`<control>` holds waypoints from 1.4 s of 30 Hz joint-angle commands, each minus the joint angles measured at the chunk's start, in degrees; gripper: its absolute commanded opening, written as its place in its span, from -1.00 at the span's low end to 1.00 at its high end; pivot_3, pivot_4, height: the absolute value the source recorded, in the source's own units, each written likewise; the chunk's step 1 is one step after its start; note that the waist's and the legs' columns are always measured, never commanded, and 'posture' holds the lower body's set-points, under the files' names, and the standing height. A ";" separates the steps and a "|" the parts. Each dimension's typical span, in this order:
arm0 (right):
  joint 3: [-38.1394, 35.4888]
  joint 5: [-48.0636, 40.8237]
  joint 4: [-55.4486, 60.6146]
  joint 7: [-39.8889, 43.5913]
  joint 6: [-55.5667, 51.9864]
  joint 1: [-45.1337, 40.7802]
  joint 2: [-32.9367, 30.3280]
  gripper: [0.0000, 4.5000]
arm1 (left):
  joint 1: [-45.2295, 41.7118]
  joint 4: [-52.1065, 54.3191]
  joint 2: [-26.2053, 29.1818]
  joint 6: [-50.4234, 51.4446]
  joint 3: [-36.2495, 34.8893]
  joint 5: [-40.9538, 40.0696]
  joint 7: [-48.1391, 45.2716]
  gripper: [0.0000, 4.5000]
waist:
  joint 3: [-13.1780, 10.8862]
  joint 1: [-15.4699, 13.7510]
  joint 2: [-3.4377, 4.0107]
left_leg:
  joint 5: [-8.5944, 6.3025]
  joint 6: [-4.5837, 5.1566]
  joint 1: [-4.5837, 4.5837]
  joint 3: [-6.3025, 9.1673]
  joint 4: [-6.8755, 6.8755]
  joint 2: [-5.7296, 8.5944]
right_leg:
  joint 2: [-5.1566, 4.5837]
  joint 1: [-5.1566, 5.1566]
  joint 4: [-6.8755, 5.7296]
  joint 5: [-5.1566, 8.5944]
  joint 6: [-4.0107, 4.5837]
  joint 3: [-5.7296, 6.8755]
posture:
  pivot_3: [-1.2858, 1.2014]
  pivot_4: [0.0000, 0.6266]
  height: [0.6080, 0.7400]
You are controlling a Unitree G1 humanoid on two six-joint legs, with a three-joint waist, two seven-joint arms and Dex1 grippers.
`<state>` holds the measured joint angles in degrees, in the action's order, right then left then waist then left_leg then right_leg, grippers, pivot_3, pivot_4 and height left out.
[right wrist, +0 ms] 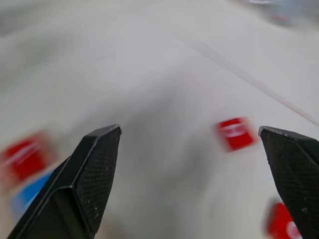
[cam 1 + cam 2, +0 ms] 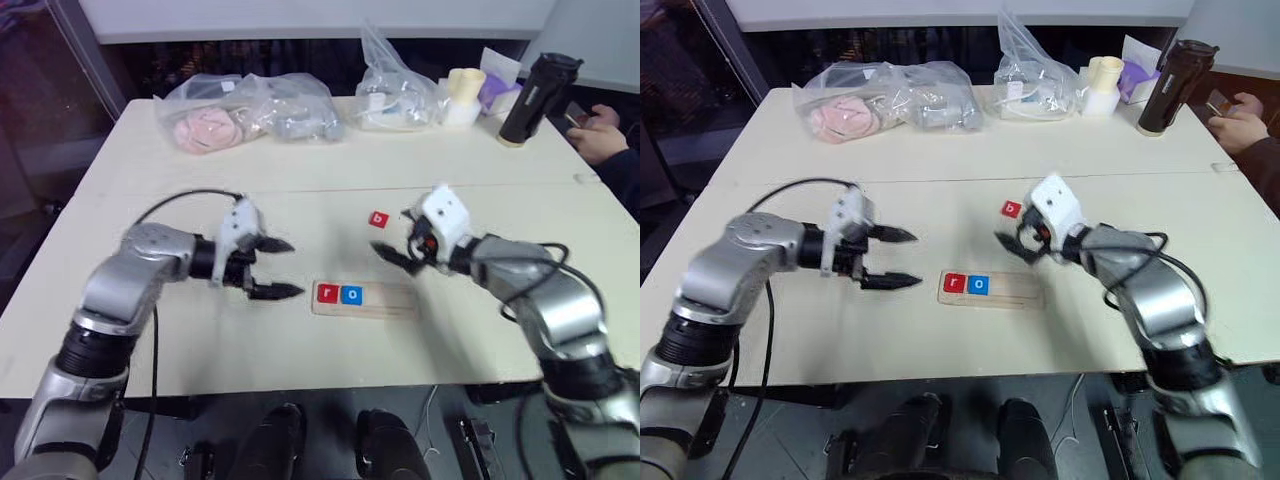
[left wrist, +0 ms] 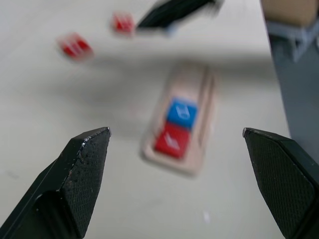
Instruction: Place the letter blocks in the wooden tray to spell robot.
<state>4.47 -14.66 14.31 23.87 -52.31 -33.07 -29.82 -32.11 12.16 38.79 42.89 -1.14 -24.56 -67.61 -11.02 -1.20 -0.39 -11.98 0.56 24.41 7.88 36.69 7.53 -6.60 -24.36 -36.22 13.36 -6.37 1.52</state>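
Note:
The wooden tray (image 2: 385, 301) lies on the table between my two arms. Its left end holds a red block with "r" (image 2: 327, 293) and, beside it, a blue block with "o" (image 2: 351, 294). A loose red block with "b" (image 2: 377, 220) lies on the table beyond the tray. The right wrist view shows that red block (image 1: 234, 133) and another red block (image 1: 281, 221) close by. My left gripper (image 2: 287, 268) hovers open just left of the tray, pointing at it. My right gripper (image 2: 392, 238) is open and empty above the table, right beside the "b" block.
Clear plastic bags (image 2: 250, 108) with soft items line the table's far side, with another bag (image 2: 395, 85), a pale cup (image 2: 464, 95) and a black bottle (image 2: 535, 98). A person's hand (image 2: 600, 135) rests at the far right edge.

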 commanded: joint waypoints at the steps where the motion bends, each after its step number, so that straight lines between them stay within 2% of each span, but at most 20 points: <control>1: -0.63 3.47 -4.83 -8.42 -5.12 -4.91 5.67 1.00 | 1.49 0.13 1.33 -0.16 -5.48 -2.39 3.22 0.98 | 0.01 0.34 -0.01 | 0.06 -0.07 0.00 0.00 -0.12 0.00 | 0.01 -0.03 0.00 -0.03 0.04 -0.01 | 0.03 -0.52 1.00; 6: -5.58 5.60 -14.15 -19.38 -10.58 -11.79 17.38 1.00 | 5.26 3.06 0.63 -0.29 -6.55 -2.96 8.49 0.98 | 0.01 1.08 0.00 | 0.36 -0.54 -0.04 -0.02 -0.53 -0.04 | 0.08 -0.23 -0.02 -0.14 0.19 -0.09 | 0.03 -0.52 1.00; 13: -8.83 7.42 -24.49 -27.06 -10.23 -17.09 25.67 1.00 | 8.00 5.95 0.62 -0.38 -5.96 -4.09 11.62 0.98 | 0.02 2.02 0.03 | 0.36 -0.52 -0.05 -0.01 -0.65 -0.13 | 0.30 -0.31 -0.06 -0.24 0.36 -0.13 | 0.03 -0.52 1.00; 28: -12.88 9.23 -51.60 -35.93 3.91 -27.70 32.19 1.00 | 10.01 7.48 1.10 -0.12 -5.98 -6.05 15.97 0.98 | 0.03 2.58 0.05 | 0.52 -0.80 -0.28 -0.31 -0.84 -0.71 | 1.01 -0.47 -0.13 -0.49 0.78 -0.64 | 0.03 -0.52 1.00; 37: -16.79 7.72 -59.12 -40.06 6.87 -30.36 33.74 1.00 | 10.83 8.99 0.88 0.07 -5.96 -6.88 18.58 0.98 | 0.03 2.59 0.04 | 0.56 -0.88 -0.65 -0.62 -1.12 -0.87 | 1.11 -0.39 -0.13 -0.54 0.86 -0.90 | 0.03 -0.52 1.00; 40: -16.99 7.71 -60.87 -40.31 7.94 -30.96 33.85 0.61 | 10.98 9.43 0.84 0.27 -5.84 -7.29 19.33 1.00 | 0.04 2.56 0.03 | 0.57 -0.88 -0.93 -0.73 -1.29 -0.91 | 1.15 -0.22 -0.10 -0.54 0.87 -1.00 | 0.03 -0.52 1.00; 42: -16.94 7.79 -61.65 -40.32 8.42 -31.23 33.88 0.14 | 11.00 9.51 0.86 0.29 -5.77 -7.54 19.71 1.00 | 0.05 2.74 0.01 | 0.57 -0.88 -1.04 -0.86 -1.40 -0.97 | 1.17 -0.19 -0.08 -0.54 0.88 -1.09 | 0.03 -0.52 1.00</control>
<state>-12.13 -6.02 -46.19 -16.64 -44.17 -63.45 3.41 -20.92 19.45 39.34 43.43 -5.99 -31.28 -48.26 -10.97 1.54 -0.38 -11.41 -0.33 23.36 6.96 35.28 6.53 -5.39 -24.56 -36.30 12.81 -5.49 0.38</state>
